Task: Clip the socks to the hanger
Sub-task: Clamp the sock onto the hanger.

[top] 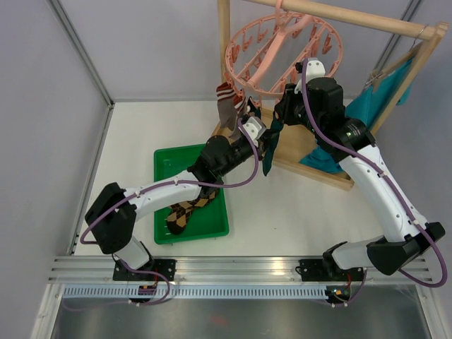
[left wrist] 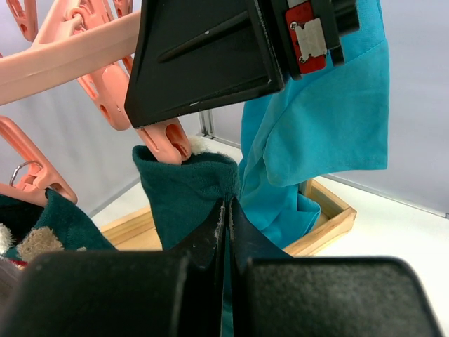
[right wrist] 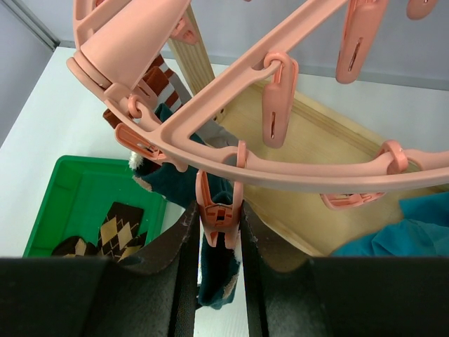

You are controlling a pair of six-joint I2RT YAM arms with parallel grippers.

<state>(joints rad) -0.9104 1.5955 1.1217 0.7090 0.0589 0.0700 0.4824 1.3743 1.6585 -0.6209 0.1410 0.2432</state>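
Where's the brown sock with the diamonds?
In the top view, the argyle sock lies in the green tray at the left of the table, partly hidden under the left arm.

No readable text, label or number anywhere

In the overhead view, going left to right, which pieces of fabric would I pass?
brown argyle sock lying in the green tray → striped-cuff sock hanging → dark teal sock → bright teal cloth
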